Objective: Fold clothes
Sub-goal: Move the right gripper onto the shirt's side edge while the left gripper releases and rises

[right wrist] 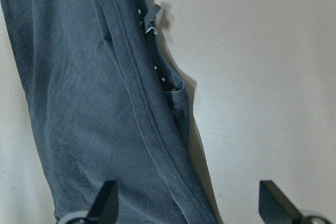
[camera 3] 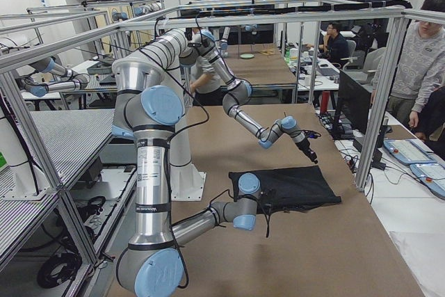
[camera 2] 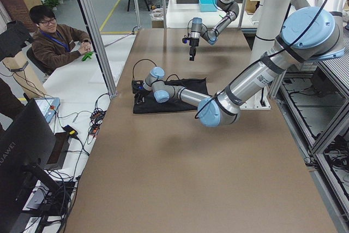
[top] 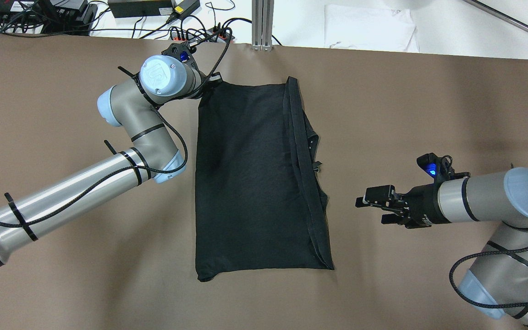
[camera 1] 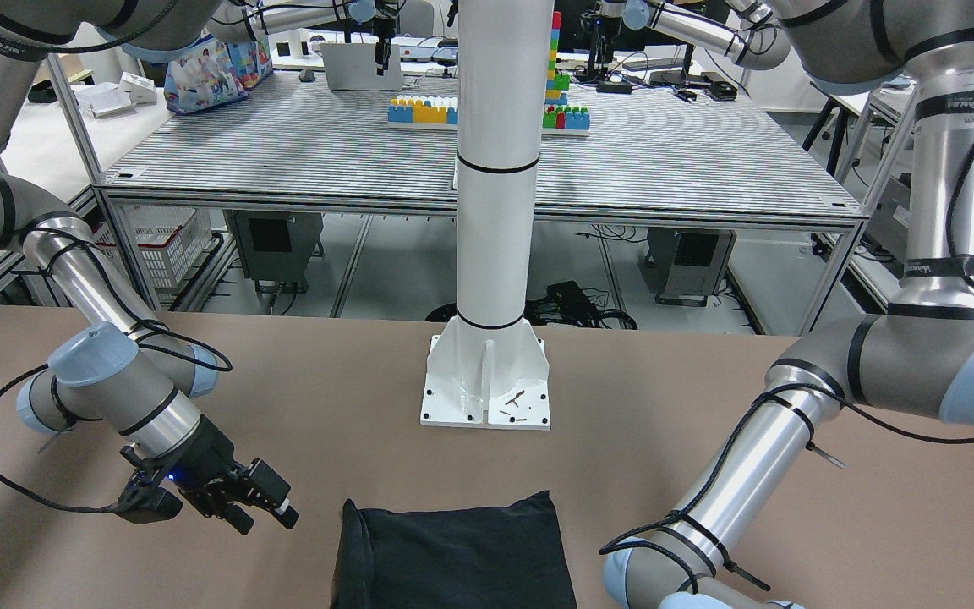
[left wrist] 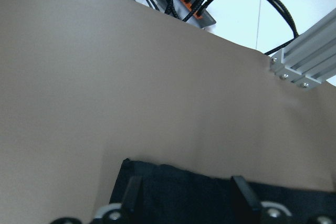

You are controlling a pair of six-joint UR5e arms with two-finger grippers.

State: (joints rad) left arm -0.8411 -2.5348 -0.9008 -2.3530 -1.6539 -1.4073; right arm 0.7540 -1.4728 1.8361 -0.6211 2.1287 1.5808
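1. Beyond the 12 o'clock edge of the table [top: 410, 114] in the overhead view, a power strip [top: 190, 35] with black cables is sitting. An aluminium post [top: 262, 23] is standing beside it, and a white sheet [top: 369, 27] is lying toward 1 o'clock. All three are keeping apart from the cloth.
2. A white pillar [camera 1: 495, 169] is rising from its base plate [camera 1: 487, 397]. In the front view the clothes [top: 255, 183] are lying at 6 o'clock of that plate, apart from it.
3. A person [camera 2: 57, 42] is sitting off the table's operator side in the left side view.
4. The clothes are lying flat at mid-table, between the two arms.
5. The left gripper [left wrist: 184, 182] is sitting at the garment's 11 o'clock corner. The arm's wrist is hiding it from overhead. Its own camera is showing the fingers [left wrist: 132, 192] standing apart with the black corner between and beneath them. Whether they are touching the cloth cannot be told.
6. The right gripper [top: 370, 210] is hovering at 3 o'clock of the garment, near its hemmed edge and clear of it. Its jaws are spread wide and aiming toward 9 o'clock.
7. The garment's long axis is running 12 to 6 o'clock overhead. A hem band is lining the 3 o'clock side, slanting toward 5 o'clock, and a lower layer is peeking out past it.
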